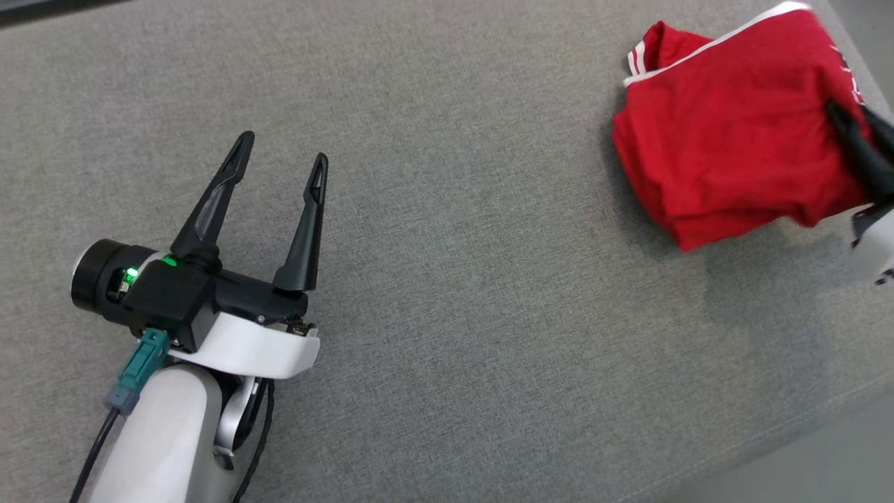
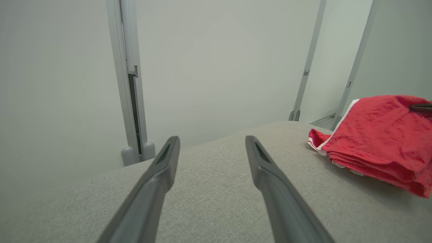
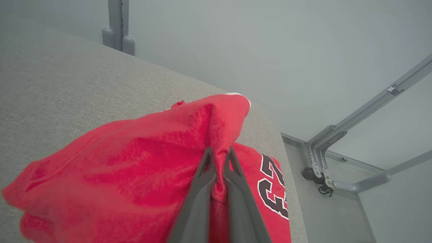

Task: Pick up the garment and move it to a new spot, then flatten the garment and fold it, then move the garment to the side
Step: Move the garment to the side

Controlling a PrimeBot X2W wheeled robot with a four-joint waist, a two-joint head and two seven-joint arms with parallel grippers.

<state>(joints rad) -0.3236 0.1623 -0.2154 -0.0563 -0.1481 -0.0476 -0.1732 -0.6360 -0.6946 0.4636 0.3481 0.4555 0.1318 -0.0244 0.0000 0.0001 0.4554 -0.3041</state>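
The garment (image 1: 733, 126) is a red jersey with white trim, folded into a thick bundle at the far right of the grey surface. My right gripper (image 1: 848, 129) is shut on its top layers, pinching a ridge of red cloth (image 3: 219, 135) between the two fingers; black numerals show beside them in the right wrist view. The bundle's near edge hangs slightly lifted off the surface. My left gripper (image 1: 283, 157) rests open at the lower left, far from the garment (image 2: 381, 138), with nothing between its fingers (image 2: 162, 168).
The grey cushioned surface (image 1: 447, 279) stretches wide between the two arms. Its right edge (image 1: 838, 419) lies close under the garment, with floor and a grey metal frame (image 3: 337, 148) beyond. Pale wall panels and posts (image 2: 130, 84) stand behind the surface.
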